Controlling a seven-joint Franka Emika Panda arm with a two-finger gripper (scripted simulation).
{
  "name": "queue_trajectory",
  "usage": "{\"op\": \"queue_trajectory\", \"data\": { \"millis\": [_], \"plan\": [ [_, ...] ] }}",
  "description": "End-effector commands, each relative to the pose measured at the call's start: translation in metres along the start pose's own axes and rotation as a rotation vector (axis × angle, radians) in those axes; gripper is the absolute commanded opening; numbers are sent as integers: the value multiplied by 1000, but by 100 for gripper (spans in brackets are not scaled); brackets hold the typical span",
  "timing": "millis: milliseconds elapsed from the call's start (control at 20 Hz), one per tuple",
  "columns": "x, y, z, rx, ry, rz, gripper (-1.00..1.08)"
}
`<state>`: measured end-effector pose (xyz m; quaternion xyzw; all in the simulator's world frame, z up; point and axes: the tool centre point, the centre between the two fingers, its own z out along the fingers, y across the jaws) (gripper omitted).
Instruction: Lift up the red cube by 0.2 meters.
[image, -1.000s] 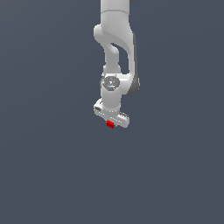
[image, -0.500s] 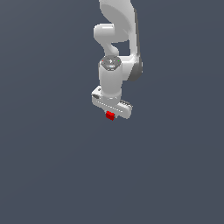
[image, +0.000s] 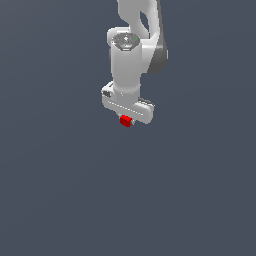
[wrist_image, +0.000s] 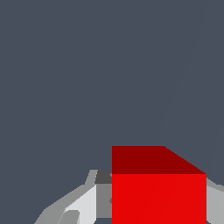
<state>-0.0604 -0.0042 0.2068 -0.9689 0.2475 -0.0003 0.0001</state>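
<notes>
Exterior view: my arm (image: 132, 50) hangs straight down over the plain grey floor (image: 55, 200), wrist vertical so that the gripper (image: 126, 121) points at the ground. The red cube (image: 125, 121) sits directly beneath my palm, between the fingers, clear of the floor. I carry it there because a centred, vertical hold keeps it from tipping during the lift.

Wrist view: the cube (wrist_image: 158, 192) fills the near corner, one face square to the camera and a side face darker. A pale grey finger (wrist_image: 81, 203) presses against one side; the opposite finger (wrist_image: 215, 201) shows at the other edge. My hand is clamped on the cube, and nothing else is near it.
</notes>
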Motion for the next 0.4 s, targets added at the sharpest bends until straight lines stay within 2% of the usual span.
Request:
{"op": "queue_trajectory", "data": {
  "millis": [0,350],
  "plan": [
    [0,0,-12,-1,-1,0,-100],
    [1,-1,-23,-1,0,-1,-100]
  ]
}}
